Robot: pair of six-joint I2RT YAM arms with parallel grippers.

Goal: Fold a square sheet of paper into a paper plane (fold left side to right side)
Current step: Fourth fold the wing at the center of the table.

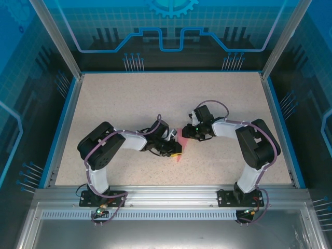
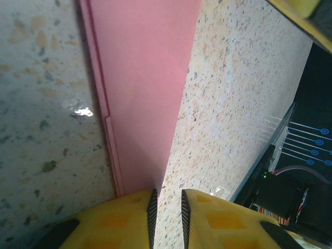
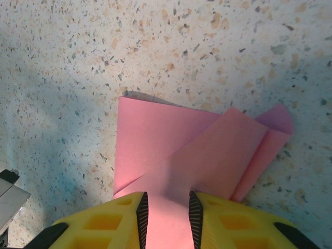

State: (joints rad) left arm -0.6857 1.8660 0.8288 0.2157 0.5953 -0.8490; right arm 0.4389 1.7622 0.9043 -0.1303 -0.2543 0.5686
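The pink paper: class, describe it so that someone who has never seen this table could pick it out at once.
Find the speckled beige table inside the blue enclosure and look near its front middle. There, at the tips of the left gripper and the right gripper, lies the pink paper, folded into overlapping flaps. It is the only pink thing there; the fingers beside it are yellow.

Both jaws low, slightly apart.

The pink paper sheet (image 3: 192,150) lies flat near the middle of the speckled table (image 1: 129,98), slightly toward its near edge. It is folded into overlapping layers that taper narrowly, seemingly a half-made plane.
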